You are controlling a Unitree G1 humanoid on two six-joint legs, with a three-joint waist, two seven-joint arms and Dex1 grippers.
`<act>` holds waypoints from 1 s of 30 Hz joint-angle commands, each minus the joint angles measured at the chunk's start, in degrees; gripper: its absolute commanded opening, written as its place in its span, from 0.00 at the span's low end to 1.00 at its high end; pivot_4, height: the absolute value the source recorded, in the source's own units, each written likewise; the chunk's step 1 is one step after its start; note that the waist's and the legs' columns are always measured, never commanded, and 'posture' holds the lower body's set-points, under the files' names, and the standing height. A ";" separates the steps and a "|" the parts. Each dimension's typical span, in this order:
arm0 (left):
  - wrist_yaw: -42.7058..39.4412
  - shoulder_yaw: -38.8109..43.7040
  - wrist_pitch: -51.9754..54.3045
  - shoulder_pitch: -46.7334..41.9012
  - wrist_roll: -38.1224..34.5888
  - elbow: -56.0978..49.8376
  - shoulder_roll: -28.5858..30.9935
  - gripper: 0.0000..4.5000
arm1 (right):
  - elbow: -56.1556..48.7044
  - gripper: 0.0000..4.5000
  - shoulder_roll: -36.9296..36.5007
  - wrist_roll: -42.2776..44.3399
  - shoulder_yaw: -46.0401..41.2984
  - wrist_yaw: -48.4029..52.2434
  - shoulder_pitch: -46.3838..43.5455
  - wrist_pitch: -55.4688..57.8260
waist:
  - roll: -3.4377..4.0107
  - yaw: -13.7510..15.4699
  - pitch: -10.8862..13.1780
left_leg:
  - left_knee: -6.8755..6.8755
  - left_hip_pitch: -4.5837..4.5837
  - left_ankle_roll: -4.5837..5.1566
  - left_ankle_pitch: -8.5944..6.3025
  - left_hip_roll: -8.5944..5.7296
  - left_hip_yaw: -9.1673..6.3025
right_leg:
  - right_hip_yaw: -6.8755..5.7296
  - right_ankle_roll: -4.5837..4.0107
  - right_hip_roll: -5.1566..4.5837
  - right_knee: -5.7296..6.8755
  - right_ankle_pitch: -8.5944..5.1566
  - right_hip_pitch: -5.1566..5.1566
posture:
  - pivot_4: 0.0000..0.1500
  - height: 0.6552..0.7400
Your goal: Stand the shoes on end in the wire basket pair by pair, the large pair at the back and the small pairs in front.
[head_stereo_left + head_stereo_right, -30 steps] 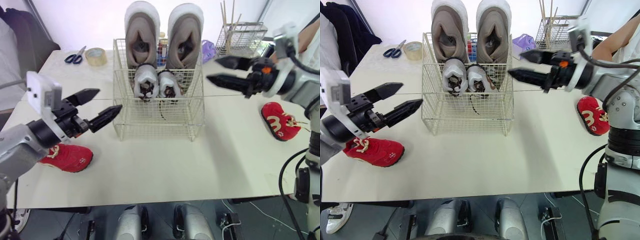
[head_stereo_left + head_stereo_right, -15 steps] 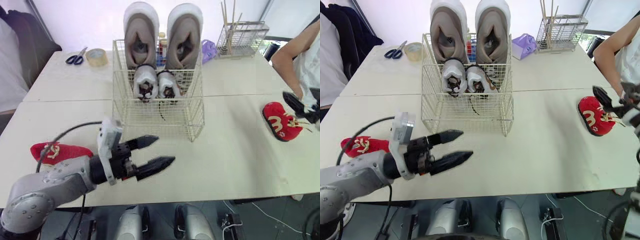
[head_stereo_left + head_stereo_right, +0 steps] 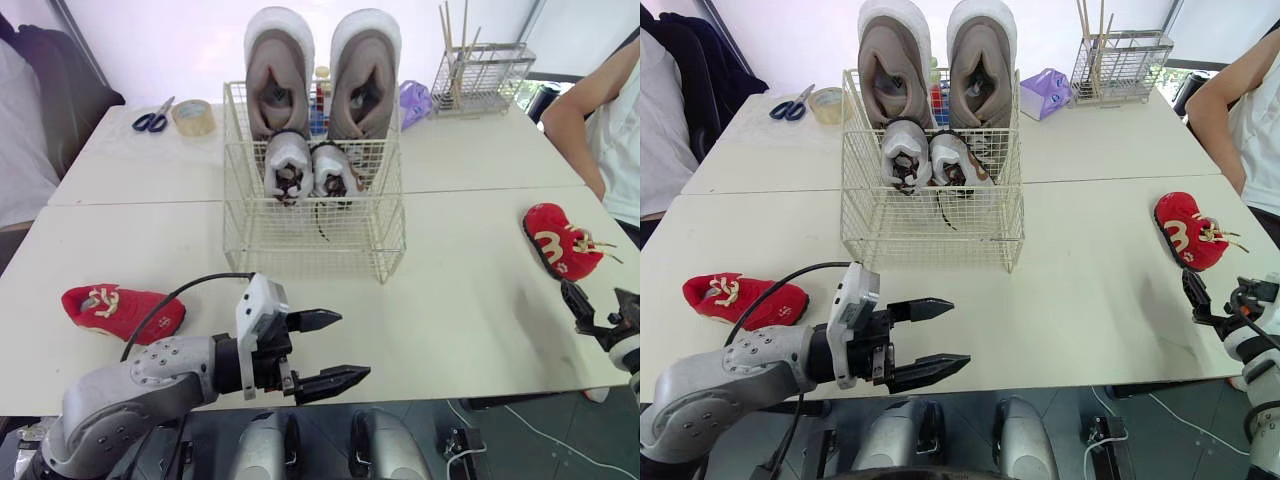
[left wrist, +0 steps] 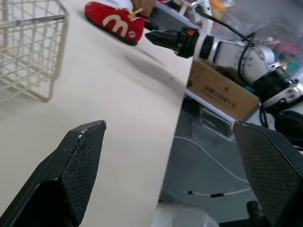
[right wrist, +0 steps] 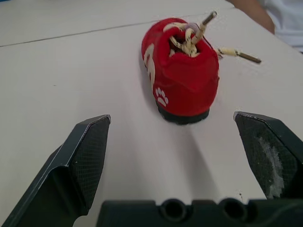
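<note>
A wire basket [image 3: 315,215] holds a large grey pair [image 3: 280,70] standing at its back and a small white pair [image 3: 290,165] in front of it. One red shoe [image 3: 120,312] lies flat on the table's left side. The other red shoe [image 3: 560,242] lies at the right, and the right wrist view shows its heel [image 5: 182,71]. My left gripper [image 3: 325,352] hovers open and empty over the table's front edge. My right gripper [image 3: 600,302] is open at the front right edge, a short way in front of the right red shoe.
At the back of the table are scissors [image 3: 152,117], a tape roll [image 3: 192,115], a purple object [image 3: 415,100] and a wire rack with sticks [image 3: 482,75]. A person's arm [image 3: 590,110] reaches in at the far right. A cardboard box [image 4: 222,90] sits beyond the table edge.
Both arms have come down from beside the basket. The left gripper has swung to the front edge, and the right has dropped to the front right corner near the red shoe.
</note>
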 commanded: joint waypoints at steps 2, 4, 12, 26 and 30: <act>0.33 -0.07 -1.66 1.28 2.16 -1.21 -1.26 0.99 | 9.06 1.00 -0.35 -2.40 1.50 -1.62 -5.41 -5.77 | 0.01 -0.02 0.00 | 0.00 0.00 0.01 0.00 0.00 0.00 | 0.00 -0.01 0.00 0.00 0.00 0.00 | 1.00 1.00; 0.32 0.46 -1.83 2.16 2.86 -1.42 -1.12 0.99 | 12.99 1.00 -0.33 -3.34 2.80 -1.31 -7.03 -8.23 | 0.01 -0.01 0.00 | -0.01 0.00 0.01 0.00 0.01 0.00 | 0.01 -0.01 0.02 0.01 0.00 -0.01 | 1.00 1.00; -0.65 4.47 -1.08 4.87 2.14 -1.95 1.65 0.99 | 28.57 1.00 1.06 -6.19 7.40 -2.88 -16.29 -18.31 | 0.03 -0.33 0.00 | 0.00 0.01 0.00 0.01 0.01 -0.01 | 0.00 0.02 0.02 0.04 0.02 0.00 | 1.00 1.00; -1.53 7.87 -0.32 6.38 0.17 -2.33 6.33 0.99 | 55.11 1.00 1.72 -7.89 9.74 -3.03 -30.04 -34.81 | -0.59 -1.74 -0.28 | 0.01 0.39 -0.09 0.04 0.07 0.01 | 0.01 -0.05 0.03 -0.08 -0.01 0.45 | 1.00 1.00; -0.10 8.01 -0.04 5.72 0.79 -2.17 6.73 1.00 | 61.18 0.72 1.78 -9.47 11.43 -2.84 -33.29 -37.96 | -0.65 -1.97 -0.31 | -0.01 0.48 -0.13 0.05 0.10 0.01 | 0.03 -0.08 -0.03 -0.12 0.00 0.53 | 1.00 1.00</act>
